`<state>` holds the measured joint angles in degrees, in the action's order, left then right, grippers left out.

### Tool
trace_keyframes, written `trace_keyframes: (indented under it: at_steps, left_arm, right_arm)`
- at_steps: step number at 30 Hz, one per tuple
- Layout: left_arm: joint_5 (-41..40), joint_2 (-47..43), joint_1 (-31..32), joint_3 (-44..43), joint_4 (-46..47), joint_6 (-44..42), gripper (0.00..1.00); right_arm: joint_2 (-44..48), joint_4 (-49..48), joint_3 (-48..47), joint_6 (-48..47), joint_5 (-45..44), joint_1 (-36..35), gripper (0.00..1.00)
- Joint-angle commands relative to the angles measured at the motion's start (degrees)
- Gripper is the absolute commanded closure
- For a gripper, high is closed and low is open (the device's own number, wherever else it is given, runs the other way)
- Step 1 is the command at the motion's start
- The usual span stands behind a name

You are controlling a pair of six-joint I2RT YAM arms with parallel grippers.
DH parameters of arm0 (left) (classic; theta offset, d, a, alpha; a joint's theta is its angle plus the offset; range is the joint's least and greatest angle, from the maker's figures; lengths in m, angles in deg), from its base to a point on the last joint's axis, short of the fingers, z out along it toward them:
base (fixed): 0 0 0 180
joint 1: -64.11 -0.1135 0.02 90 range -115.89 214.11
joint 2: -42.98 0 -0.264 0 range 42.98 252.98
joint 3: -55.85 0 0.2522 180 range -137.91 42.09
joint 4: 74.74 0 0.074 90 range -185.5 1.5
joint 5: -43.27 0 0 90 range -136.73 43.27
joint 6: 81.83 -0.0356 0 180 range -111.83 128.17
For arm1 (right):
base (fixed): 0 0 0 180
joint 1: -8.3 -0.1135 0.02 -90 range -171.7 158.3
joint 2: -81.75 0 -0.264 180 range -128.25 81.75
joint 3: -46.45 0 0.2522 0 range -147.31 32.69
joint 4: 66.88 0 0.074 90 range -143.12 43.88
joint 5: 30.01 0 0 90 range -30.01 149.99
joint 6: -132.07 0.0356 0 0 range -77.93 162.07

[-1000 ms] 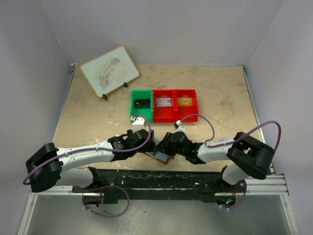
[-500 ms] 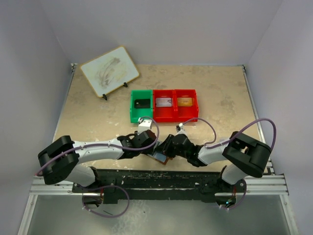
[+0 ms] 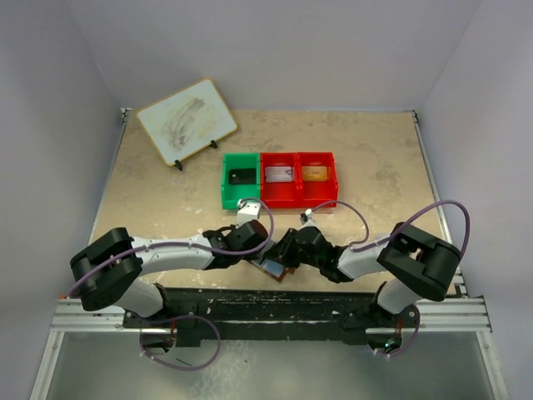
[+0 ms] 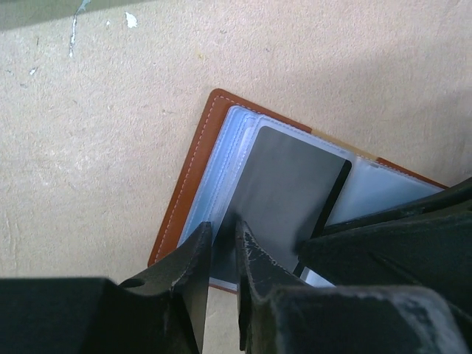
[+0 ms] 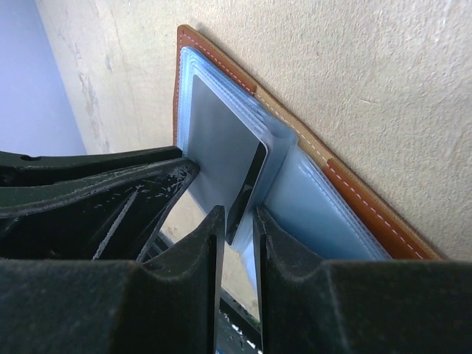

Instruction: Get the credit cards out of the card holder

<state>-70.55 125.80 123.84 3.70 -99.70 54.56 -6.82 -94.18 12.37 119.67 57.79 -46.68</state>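
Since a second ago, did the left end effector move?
Yes. The left end effector moved down. That brought it closer to the card holder.

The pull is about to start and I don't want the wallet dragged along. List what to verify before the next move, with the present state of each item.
1. Card holder lying open, sleeves up: ok.
2. Dark card between the right gripper fingers: ok, its edge runs into the gap.
3. Left gripper pinning the holder: cannot tell. Its fingers are nearly closed at the near edge, but what they pinch is unclear.
4. Card free of its sleeve: cannot tell.
5. Grippers not fouling each other: cannot tell, they crowd together over the holder.
6. Green bin and red bins in place beyond the grippers: ok.
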Motion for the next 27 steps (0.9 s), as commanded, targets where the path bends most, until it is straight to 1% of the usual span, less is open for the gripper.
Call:
trace_keyframes:
  at_steps: [1, 5, 8, 13, 16, 27]
  left_arm:
    - [6.0, 0.2, 0.1, 1.7, 1.9, -0.9, 0.87]
    - [5.7, -1.2, 0.1, 2.8, 1.5, -0.5, 0.90]
    - [5.0, -2.2, 0.1, 3.3, 0.7, -0.3, 0.90]
    - [3.7, -2.8, 0.1, 3.5, -1.0, 0.0, 0.91]
    - [3.3, -2.9, 0.1, 3.7, -1.1, 0.2, 0.91]
    - [2.6, -2.8, 0.1, 4.0, -1.1, 0.5, 0.92]
  right_arm:
    - [-1.4, -2.0, -1.2, 0.3, 1.1, 0.5, 0.76]
    - [-2.4, -2.2, -1.4, 2.1, 0.3, 0.5, 0.80]
    - [-2.2, -2.1, -1.4, 2.4, -0.1, 0.5, 0.89]
    - [-0.3, -1.0, -0.9, 1.1, -0.5, 0.5, 0.99]
    - [0.8, -0.5, -0.6, 0.3, -0.2, 0.5, 1.00]
    - [3.4, 1.4, 1.6, 0.0, 1.5, 0.9, 1.00]
